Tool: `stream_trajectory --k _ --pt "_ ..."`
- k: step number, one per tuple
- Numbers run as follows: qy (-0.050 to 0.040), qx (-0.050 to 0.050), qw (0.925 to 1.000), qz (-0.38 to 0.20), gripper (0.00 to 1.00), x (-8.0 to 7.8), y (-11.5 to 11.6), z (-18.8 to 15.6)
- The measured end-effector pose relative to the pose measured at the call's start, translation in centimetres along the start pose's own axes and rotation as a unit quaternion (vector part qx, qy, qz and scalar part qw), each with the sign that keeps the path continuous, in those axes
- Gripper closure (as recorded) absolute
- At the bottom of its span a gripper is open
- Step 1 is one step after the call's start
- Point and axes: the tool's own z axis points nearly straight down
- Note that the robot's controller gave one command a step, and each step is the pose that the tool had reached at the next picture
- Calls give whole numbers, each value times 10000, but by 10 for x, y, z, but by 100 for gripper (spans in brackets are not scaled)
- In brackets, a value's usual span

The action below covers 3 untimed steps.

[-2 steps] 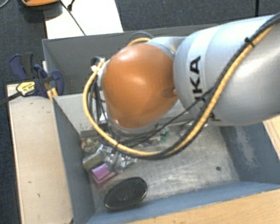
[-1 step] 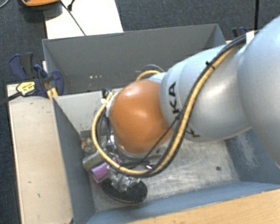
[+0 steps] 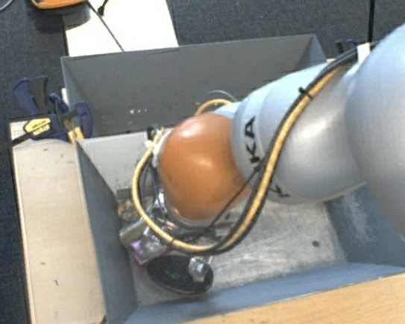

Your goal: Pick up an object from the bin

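My gripper (image 3: 156, 231) is low in the bin's left part, mostly hidden under the arm's orange cover, with a bit of its metal body showing at the cover's lower left edge. Just below it lies a black oval object (image 3: 174, 275) on the bin floor near the front wall, with a small silver piece (image 3: 200, 269) at its right end. A small purple object (image 3: 137, 252) lies right beside the gripper on its left. A grey-brown thing (image 3: 126, 208) rests against the left wall a little farther back.
The arm and its orange cover with looped cables cover the middle and right of the bin. The bin's left wall is close to the gripper. Bare grey floor shows at the front right.
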Motion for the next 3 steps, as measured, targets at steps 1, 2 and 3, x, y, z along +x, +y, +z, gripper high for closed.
stream_trajectory --k 1,2,3 --pt "62 -19 9980 -630 0 -13 -16 45" --pt "39 -9 9980 -623 100 -14 -16 44" --pt "-12 15 9382 -3461 100 -13 -34 -80"
